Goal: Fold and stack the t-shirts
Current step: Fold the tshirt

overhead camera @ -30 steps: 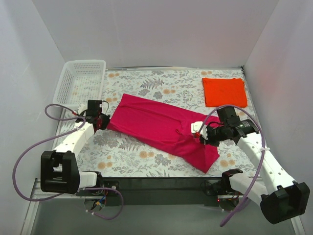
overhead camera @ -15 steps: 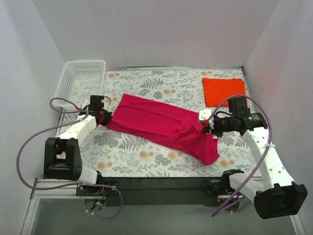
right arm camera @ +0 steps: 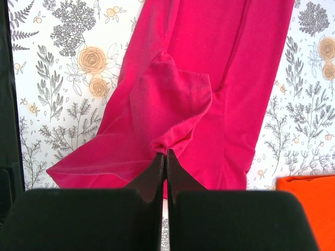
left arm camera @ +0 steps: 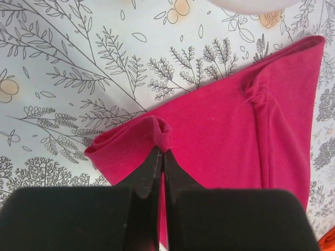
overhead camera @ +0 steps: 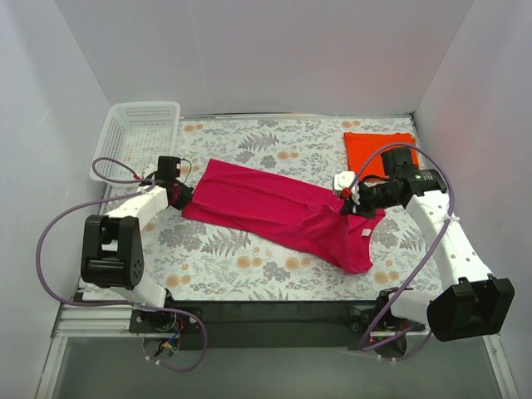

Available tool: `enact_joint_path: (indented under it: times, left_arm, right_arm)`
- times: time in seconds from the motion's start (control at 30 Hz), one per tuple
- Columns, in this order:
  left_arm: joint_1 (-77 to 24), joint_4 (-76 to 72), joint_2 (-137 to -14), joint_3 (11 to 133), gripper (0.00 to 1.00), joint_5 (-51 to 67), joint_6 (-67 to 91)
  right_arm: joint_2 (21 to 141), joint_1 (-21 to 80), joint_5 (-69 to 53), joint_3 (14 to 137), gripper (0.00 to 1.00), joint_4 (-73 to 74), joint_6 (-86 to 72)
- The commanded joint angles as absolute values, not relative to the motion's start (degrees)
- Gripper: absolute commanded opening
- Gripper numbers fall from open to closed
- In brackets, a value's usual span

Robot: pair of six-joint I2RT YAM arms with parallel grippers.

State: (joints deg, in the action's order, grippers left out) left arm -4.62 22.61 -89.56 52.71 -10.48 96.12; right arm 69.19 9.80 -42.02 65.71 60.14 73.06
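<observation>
- Folding pink shirt [overhead camera: 274, 214]: left gripper [left arm camera: 161, 150] clamped on its edge, frame-left; right gripper [right arm camera: 163, 152] clamped on cloth, frame-right.
- Lift both evenly, taut, clear of orange shirt [overhead camera: 381, 154].

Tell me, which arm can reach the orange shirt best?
Probably right. The right gripper, pinching the pink shirt, sits just beside the orange shirt. The left gripper holds the pink shirt's other end, far over by the basket.

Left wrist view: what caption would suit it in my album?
Left pincer, shut, pinches a fold at the pink shirt edge over the flowered table.
</observation>
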Motion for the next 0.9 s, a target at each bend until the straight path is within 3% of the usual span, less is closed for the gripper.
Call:
enact_joint_path:
  times: [0.0, 0.33, 0.57, 0.87]
  left_arm:
    - [-4.31, 21.80, -90.61, 55.72, 0.00, -11.34, 94.13]
    - [-4.83, 21.62, -88.16, 55.29, 0.00, -10.11, 93.16]
    - [-4.83, 21.45, -75.34, 46.59, 0.00, -9.76, 92.64]
    - [-4.75, 23.99, -71.19, 39.82, 0.00, -9.23, 93.34]
  right_arm:
    - [68.56, 9.67, -45.08, 68.91, 0.01, 63.10, 75.06]
    - [64.60, 12.29, -52.73, 66.54, 0.01, 75.48, 84.80]
    - [61.69, 37.22, -50.80, 65.29, 0.01, 75.06, 76.21]
    - [61.79, 48.60, -49.49, 72.15, 0.01, 75.59, 72.51]
